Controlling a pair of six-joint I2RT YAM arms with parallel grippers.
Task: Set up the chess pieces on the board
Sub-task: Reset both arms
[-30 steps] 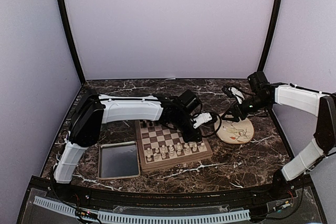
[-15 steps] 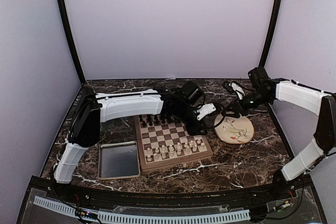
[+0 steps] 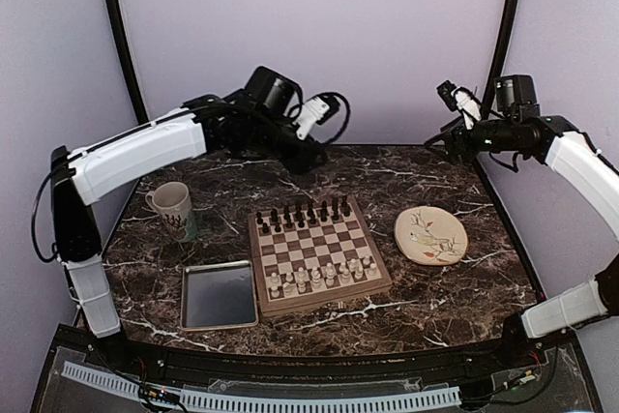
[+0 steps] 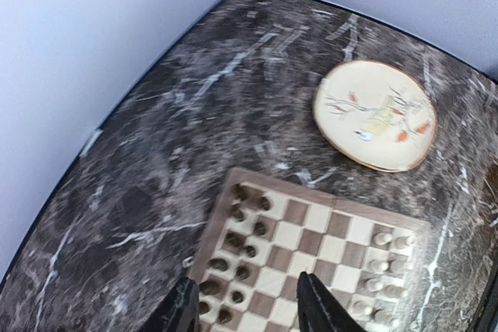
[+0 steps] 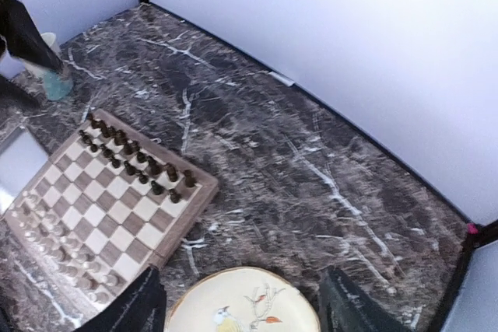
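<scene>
The marble-patterned counter fills the bottom of my overhead feed. Above it, both arms are up in the air. The left arm reaches over the far left part of the counter, and the right arm sits high by the far right corner.

The board lies flat near the middle of the counter, turned slightly. Just beside its left edge is the grey tray, and the round bird-painted plate lies near it on the right without touching. A mug stands upright further left, apart from the tray.

The dark pieces stand in rows along the far side of the board. The cream pieces line the near side, and the middle squares are bare. I cannot check every square at this size.

In its wrist view the left pincer has its fingers apart with nothing between them, looking down on the dark end of the board. The right pincer is spread wider and is also empty, high above the plate and the board's corner.
</scene>
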